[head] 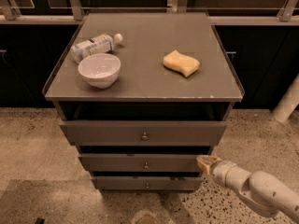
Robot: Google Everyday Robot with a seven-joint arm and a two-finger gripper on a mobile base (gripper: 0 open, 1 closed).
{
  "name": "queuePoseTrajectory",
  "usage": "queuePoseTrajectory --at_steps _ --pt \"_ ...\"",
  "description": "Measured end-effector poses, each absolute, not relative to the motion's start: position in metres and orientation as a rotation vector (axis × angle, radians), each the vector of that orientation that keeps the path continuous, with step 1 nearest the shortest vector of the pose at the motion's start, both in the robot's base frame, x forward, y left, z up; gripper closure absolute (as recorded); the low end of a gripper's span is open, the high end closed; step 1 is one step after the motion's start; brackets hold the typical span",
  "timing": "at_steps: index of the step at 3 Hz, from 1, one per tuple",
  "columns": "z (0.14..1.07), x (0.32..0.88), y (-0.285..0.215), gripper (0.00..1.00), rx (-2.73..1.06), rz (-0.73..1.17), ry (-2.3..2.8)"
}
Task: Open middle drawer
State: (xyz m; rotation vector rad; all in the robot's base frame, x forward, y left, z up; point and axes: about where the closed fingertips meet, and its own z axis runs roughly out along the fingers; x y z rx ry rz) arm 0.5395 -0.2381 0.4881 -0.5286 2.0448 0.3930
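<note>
Okay, I'm hovering my tool (207,162) beside the middle drawer (117,163), its width I can't tell; approach step, targeting the drawer's right end next.

gripper (207,162) near right end of middle drawer (117,163), sponge (181,63) above

The bench (149,36) carries a white bowl (99,69), a lying bottle (96,44) and a yellow sponge (181,62), all above the tool (207,163), low beside its right front.
</note>
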Motion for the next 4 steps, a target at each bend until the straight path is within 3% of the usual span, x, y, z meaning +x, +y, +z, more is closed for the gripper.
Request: queuePoseTrajectory --at_steps 2,4 --pt "0.474 0.555 -0.242 1.00 -0.421 0.351 2.016" --pt "0.459 0.617 -0.256 1.00 -0.191 0.260 1.906"
